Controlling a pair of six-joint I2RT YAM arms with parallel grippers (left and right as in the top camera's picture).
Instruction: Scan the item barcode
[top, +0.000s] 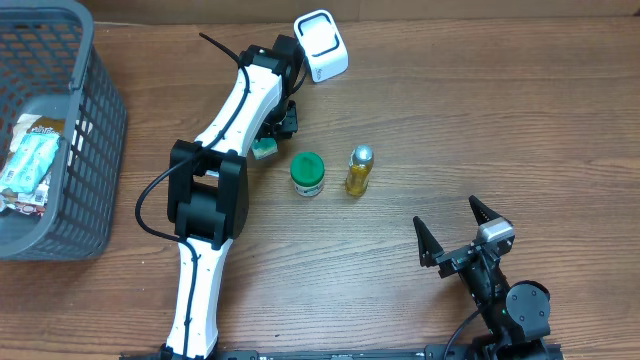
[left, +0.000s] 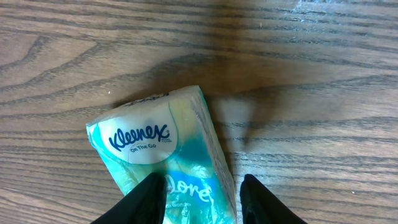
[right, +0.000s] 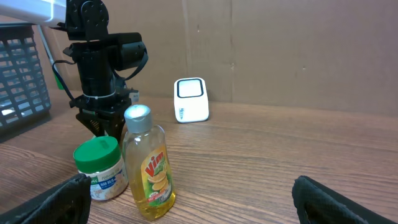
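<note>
Since the left gripper (left: 202, 185) is part open around only one end of the soft teal-and-white Kleenex tissue pack (left: 155, 143), left of the green-lidded jar (top: 307, 173), it may droop, hiding its barcode; the right gripper (top: 446, 212) gapes empty.

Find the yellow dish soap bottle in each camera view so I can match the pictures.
Overhead: the yellow dish soap bottle lies near the table's middle, just right of the green-lidded jar in the picture.
Left wrist: not in it; only the tissue pack and the wood table show.
Right wrist: lower left, standing right of the jar.
Shared landmark: the green-lidded jar.
</note>
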